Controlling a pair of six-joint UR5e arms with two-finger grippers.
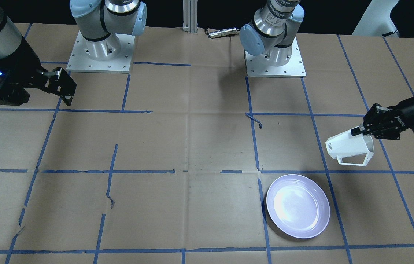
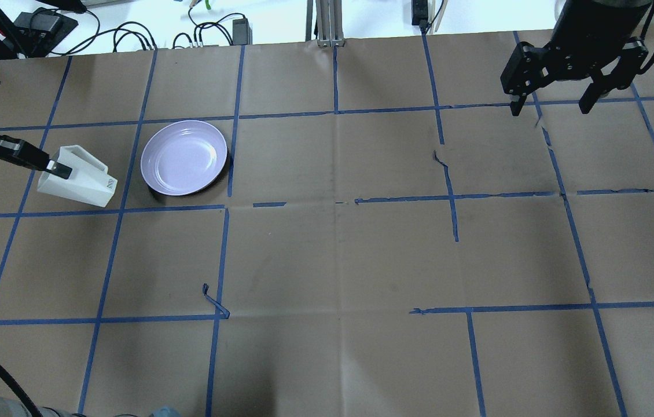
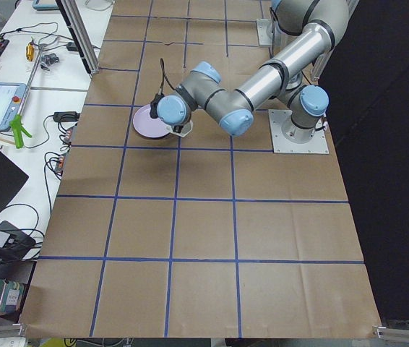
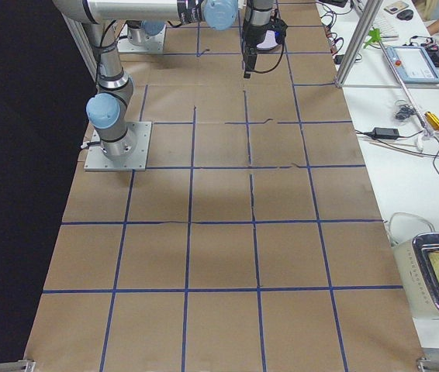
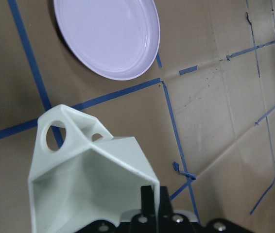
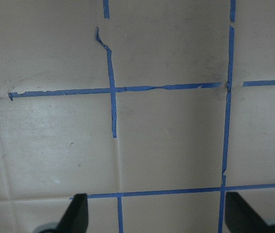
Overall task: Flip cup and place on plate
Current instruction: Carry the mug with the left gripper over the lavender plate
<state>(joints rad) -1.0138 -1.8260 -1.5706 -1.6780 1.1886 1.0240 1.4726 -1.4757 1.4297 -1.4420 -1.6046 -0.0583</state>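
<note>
The white faceted cup (image 1: 350, 146) hangs on its side above the table in my left gripper (image 1: 360, 130), which is shut on its rim wall. Its base with the dark print points towards the table's middle, and its handle faces away from the robot. It also shows in the overhead view (image 2: 81, 180) and the left wrist view (image 5: 89, 174). The lavender plate (image 1: 298, 206) lies on the table beside the cup, apart from it, and shows in the overhead view (image 2: 184, 157) and the left wrist view (image 5: 108, 36). My right gripper (image 2: 551, 108) is open and empty, far across the table.
Brown paper with blue tape lines covers the table (image 2: 333, 249). The two arm bases (image 1: 99, 51) stand on the robot's side. Cables and gear (image 2: 130, 35) lie beyond the table's far edge. A torn tape end (image 2: 214, 301) sticks up near the middle.
</note>
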